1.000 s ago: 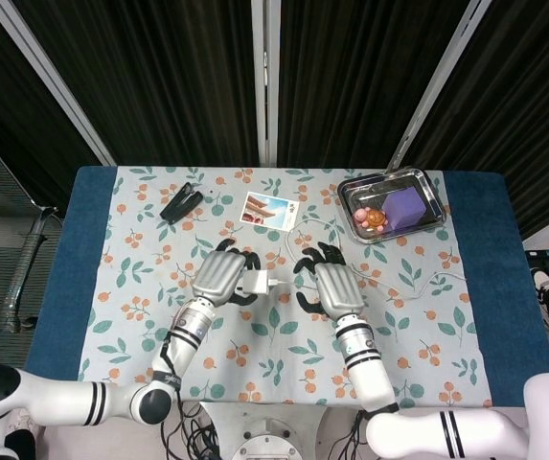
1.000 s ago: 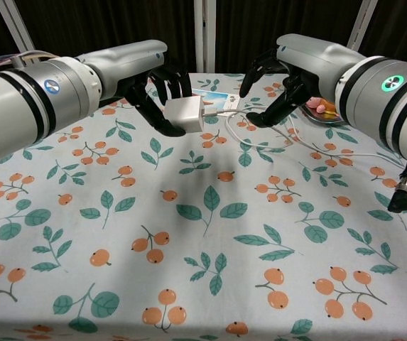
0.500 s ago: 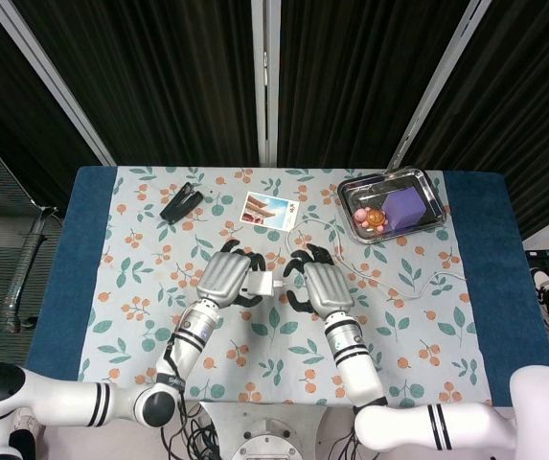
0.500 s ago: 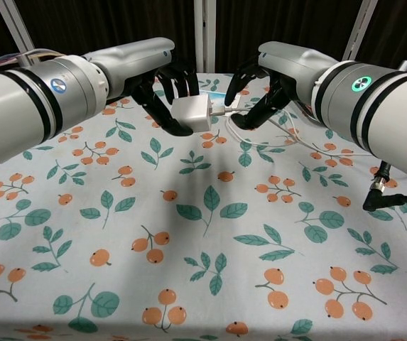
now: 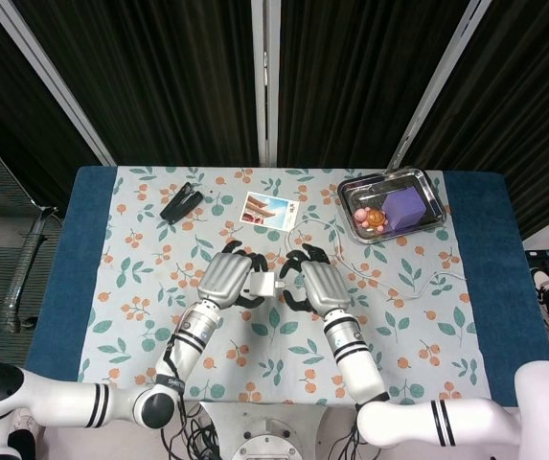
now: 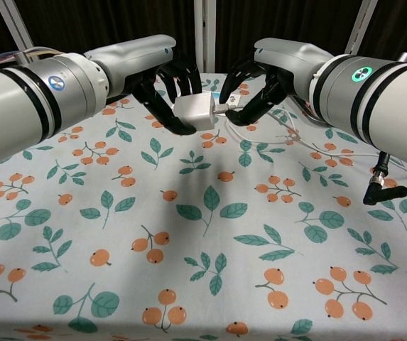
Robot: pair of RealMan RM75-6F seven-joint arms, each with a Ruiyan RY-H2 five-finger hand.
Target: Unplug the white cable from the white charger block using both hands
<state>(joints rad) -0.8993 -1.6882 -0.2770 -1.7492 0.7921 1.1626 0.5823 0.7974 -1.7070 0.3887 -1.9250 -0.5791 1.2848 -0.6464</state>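
The white charger block (image 6: 193,111) is lifted above the table, gripped in my left hand (image 6: 162,85), with its cable end facing right. In the head view the charger block (image 5: 262,285) shows between my left hand (image 5: 226,277) and my right hand (image 5: 320,286). My right hand (image 6: 256,89) has its fingertips closed on the white cable (image 6: 297,135) at the plug, right against the block. The cable is still plugged in and trails off to the right over the cloth (image 5: 425,282).
A metal tray (image 5: 432,186) at the back right holds a purple block (image 5: 406,206) and small pink and orange pieces. A picture card (image 5: 270,211) and a black clip-like object (image 5: 180,203) lie at the back. A black cable connector is attached to my right arm.
My right hand moved left to the charger block and closed its fingers on the cable's plug. My left hand lifted the block slightly and shifted it right.
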